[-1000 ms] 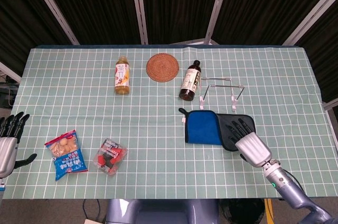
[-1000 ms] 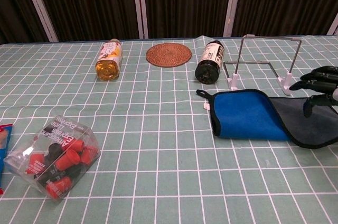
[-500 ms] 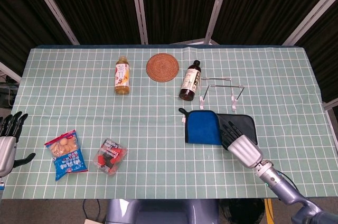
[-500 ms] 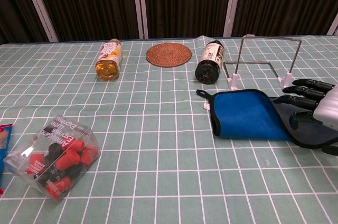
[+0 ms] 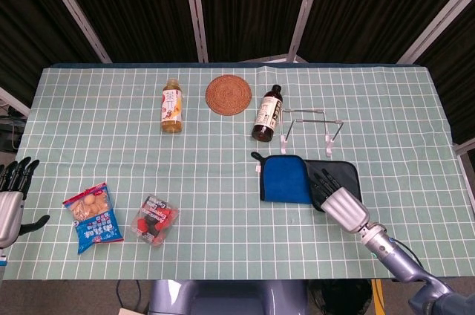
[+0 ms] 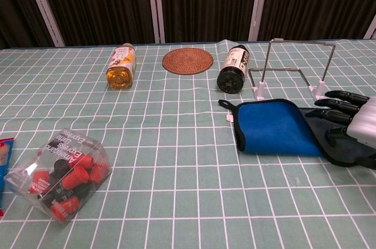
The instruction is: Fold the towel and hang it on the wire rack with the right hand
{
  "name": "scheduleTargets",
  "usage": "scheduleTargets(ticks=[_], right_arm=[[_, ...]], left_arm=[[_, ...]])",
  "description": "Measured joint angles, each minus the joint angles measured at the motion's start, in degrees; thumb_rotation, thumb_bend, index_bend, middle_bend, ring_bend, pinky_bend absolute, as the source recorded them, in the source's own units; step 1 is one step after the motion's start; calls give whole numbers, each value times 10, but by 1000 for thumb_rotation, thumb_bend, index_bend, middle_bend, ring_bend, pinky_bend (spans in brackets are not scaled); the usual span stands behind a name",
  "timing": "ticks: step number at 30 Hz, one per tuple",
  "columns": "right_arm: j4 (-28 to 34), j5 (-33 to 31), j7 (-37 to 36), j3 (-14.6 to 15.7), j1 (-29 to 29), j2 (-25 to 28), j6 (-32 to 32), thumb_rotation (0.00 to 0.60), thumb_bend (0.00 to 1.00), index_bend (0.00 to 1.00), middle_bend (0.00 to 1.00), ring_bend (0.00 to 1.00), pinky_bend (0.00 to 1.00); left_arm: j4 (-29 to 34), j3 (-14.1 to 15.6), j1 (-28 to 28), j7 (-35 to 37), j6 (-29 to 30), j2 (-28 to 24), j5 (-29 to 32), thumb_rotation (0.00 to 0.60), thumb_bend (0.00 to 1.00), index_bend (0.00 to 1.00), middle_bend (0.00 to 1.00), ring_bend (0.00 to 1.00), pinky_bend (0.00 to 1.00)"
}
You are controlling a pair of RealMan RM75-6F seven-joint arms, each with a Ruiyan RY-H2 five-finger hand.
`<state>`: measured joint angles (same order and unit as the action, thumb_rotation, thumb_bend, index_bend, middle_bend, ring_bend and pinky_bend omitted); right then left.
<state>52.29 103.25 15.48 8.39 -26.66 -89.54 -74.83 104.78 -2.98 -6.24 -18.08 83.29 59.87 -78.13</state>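
Towel, blue-and-grey microfibre (image 5: pixel 297 178), flat at 6 o'clock of silver wire rack (image 5: pixel 311 125); right hand (image 5: pixel 338 197) spread on grey half, holding nothing, poised to fold.

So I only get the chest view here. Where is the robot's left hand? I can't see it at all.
Observer: The head view shows the left hand just off the left edge of the table. Its fingers are apart and it holds nothing.
Operator: And the blue scrap cut off at my left edge?
Observer: That is a blue snack bag, lying flat just left of the clear box.
Operator: Is the right hand gripping the towel?
Observer: From above, the right hand lies palm down over the grey half of the towel, fingers stretched out, not curled around it.
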Motion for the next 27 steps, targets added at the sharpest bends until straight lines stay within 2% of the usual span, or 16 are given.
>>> scheduleTargets(ticks=[11,22,27], right_arm=[[-7,11,-3,11,14,14,-16,600,201,416,58,0,0],[-60,20,-10,10,13,-14,-20,600,203,416,57,0,0],[-75,21,-40,8,12,-25,-28,600,265,416,57,0,0]], left_arm=[[1,1,0,-3,0,0,-2,600,0,0,0,0,0],[2,2,1,-4,1,1,-4,600,0,0,0,0,0],[-1,1,0,-4,-1,1,-1,600,0,0,0,0,0]])
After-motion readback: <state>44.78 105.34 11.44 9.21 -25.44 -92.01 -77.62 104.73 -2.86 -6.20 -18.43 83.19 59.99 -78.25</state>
